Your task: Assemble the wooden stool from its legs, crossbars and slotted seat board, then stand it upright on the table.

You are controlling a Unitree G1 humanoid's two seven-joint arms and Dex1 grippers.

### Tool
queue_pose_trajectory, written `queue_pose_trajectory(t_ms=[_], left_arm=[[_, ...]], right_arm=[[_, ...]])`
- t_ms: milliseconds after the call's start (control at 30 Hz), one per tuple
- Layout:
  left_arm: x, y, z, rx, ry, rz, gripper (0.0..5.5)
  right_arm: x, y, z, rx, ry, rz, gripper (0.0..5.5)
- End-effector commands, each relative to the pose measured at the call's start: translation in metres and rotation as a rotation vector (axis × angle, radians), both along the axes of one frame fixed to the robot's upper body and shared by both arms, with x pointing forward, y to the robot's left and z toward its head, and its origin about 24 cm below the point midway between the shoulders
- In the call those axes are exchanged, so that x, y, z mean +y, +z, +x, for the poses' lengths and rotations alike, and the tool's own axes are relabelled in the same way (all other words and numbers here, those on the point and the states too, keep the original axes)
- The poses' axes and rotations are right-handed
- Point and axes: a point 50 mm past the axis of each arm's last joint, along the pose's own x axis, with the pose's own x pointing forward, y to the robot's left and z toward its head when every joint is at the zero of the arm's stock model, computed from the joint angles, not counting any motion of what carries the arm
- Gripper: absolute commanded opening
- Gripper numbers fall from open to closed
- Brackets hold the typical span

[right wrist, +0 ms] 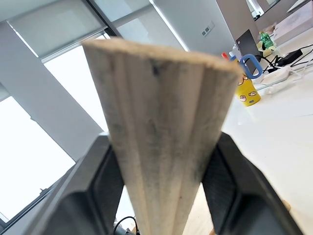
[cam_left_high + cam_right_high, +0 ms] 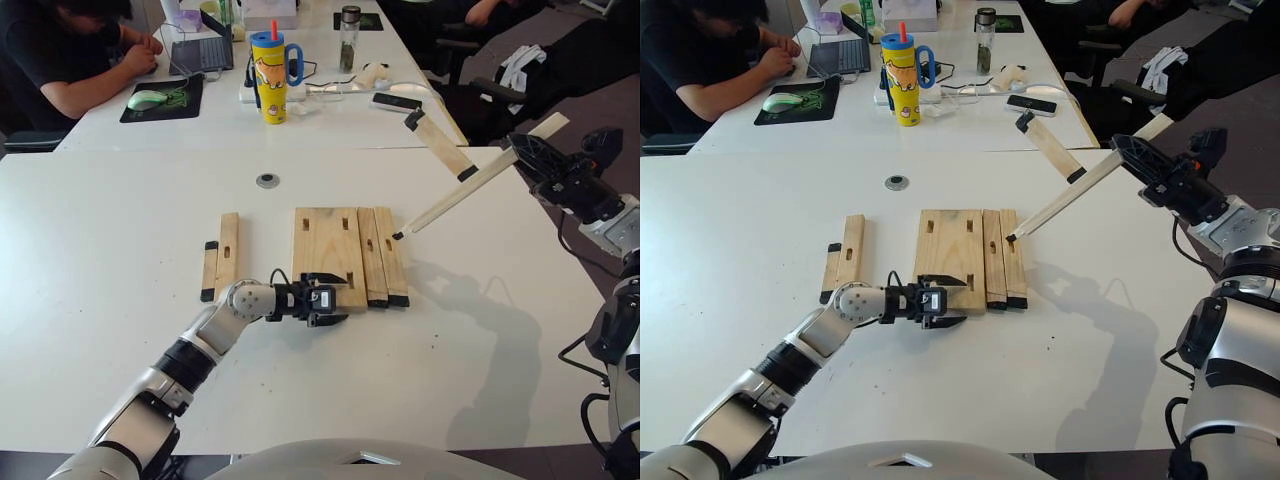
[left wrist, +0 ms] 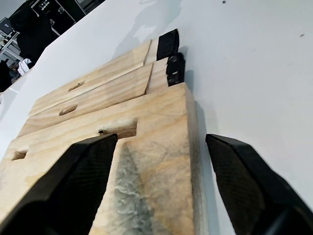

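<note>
- Now the left black two-finger gripper (image 2: 337, 298) is spread wide, straddling the near edge of the pale slotted wooden seat board (image 2: 328, 238).
- The right gripper (image 2: 521, 155) is clamped on a long pale wooden bar (image 2: 450, 200), slanting.

L arm (image 2: 190, 355) stretched fwd, low over table (image 2: 120, 300), wrist turned toward robot's right; L gripper (image 2: 340, 299) lies horiz., fingers (image 3: 68, 191) spread wide w/ near edge of seat board (image 2: 327, 240) between them, not clamped; R arm (image 2: 1215, 345) raised at right side, elbow bent; R gripper (image 2: 522, 152) held high, pointing inward; pads (image 1: 234, 191) clamped on end of wooden slat (image 2: 455, 195).
</note>
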Motion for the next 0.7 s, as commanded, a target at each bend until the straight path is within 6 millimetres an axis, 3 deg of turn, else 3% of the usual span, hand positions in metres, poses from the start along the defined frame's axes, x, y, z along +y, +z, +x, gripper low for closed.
queue_pose_trajectory(t_ms=[33, 200, 400, 533, 700], left_arm=[[0.012, -0.016, 0.011, 0.020, 0.077, 0.123, 3.37], [0.041, -0.038, 0.012, 0.165, 0.223, 0.193, 3.37], [0.066, -0.056, -0.006, 0.402, 0.303, 0.188, 3.37], [0.069, -0.061, -0.009, 0.486, 0.319, 0.193, 3.37], [0.070, -0.067, -0.018, 0.572, 0.330, 0.182, 3.37]], right_arm=[[0.005, 0.002, 0.001, -0.021, 0.032, -0.009, 2.05], [0.024, 0.007, 0.006, -0.107, 0.120, -0.073, 2.05], [0.050, 0.004, 0.018, -0.182, 0.113, -0.149, 2.05], [0.073, 0.002, 0.031, -0.257, 0.049, -0.245, 2.05], [0.107, -0.004, 0.033, -0.296, 0.202, -0.227, 2.05]])
